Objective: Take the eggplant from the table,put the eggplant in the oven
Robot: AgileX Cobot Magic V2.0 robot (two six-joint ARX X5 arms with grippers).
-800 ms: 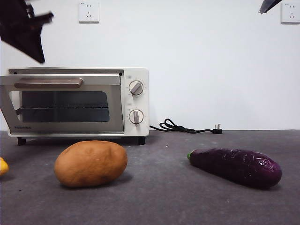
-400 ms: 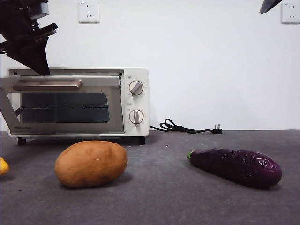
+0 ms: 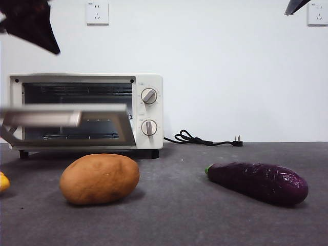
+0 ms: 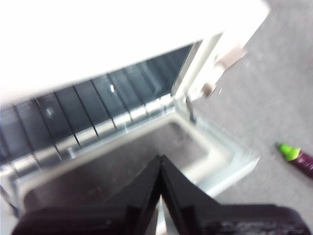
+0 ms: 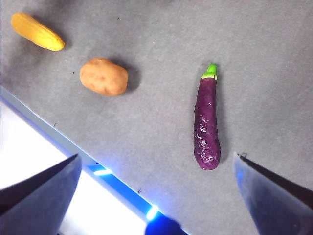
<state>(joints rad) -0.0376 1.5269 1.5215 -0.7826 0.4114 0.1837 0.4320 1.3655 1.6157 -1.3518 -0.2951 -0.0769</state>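
Spanning the whole scene, the table (image 3: 205, 215) is being seen as a dark grey, mottled surface. At its back left the oven (image 3: 148, 82) is standing against a white wall, and its door (image 3: 66, 120) is being shown partly lowered and blurred, with the wire rack (image 4: 73, 127) exposed inside. The potato (image 3: 99, 178) is lying in front of the oven, apart from it. The eggplant (image 3: 259, 182) is resting on the table well to the right of the potato, untouched, with its green stem end turned toward the oven; in the right wrist view the eggplant (image 5: 207, 122) is being seen from above, well apart from the potato (image 5: 103, 77). A yellow vegetable (image 5: 37, 32) is lying to the left of the potato, only its edge showing at the left border of the front view. A black power cord (image 3: 202, 139) is lying by the wall, right of the oven.

The left gripper (image 4: 160, 164) is being held above the oven's open mouth, its jaws pressed together with nothing between them. The right gripper (image 5: 156, 169) is being held high over the table, its jaws spread wide, and nothing is being gripped.
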